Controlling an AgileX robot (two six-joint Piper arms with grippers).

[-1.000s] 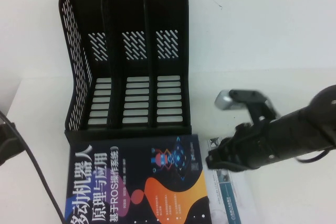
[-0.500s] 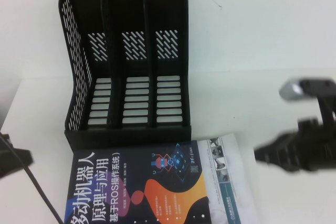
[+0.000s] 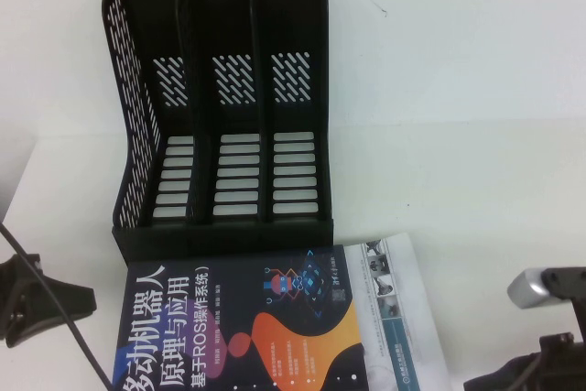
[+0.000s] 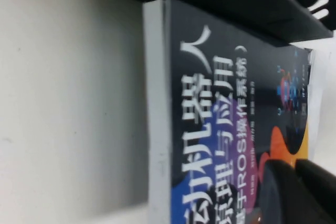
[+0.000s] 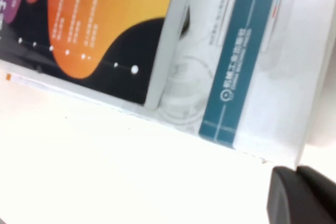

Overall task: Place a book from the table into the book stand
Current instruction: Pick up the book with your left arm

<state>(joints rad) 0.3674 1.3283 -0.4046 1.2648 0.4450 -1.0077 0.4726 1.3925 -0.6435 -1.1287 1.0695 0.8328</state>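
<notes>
Navy book flat on white counter, cover up, far edge just in front of black stand, near end cut off by the frame. Large white Chinese title along its left half, orange and pink blobs and a small robot graphic toward its right. Lies on top of a white book, whose right strip with a teal band sticks out beside it. Stand upright at the counter's far left, three compartments all unfilled, perforated wall on the left side, slotted base and back. Left gripper low at the left edge of the high view, beside the book's left edge, apart from it; closed. Left wrist view: dark finger over the cover near the orange blob. Right gripper at the lower right corner, well clear of both books; likewise closed, a dark tip over bare counter in its wrist view.
</notes>
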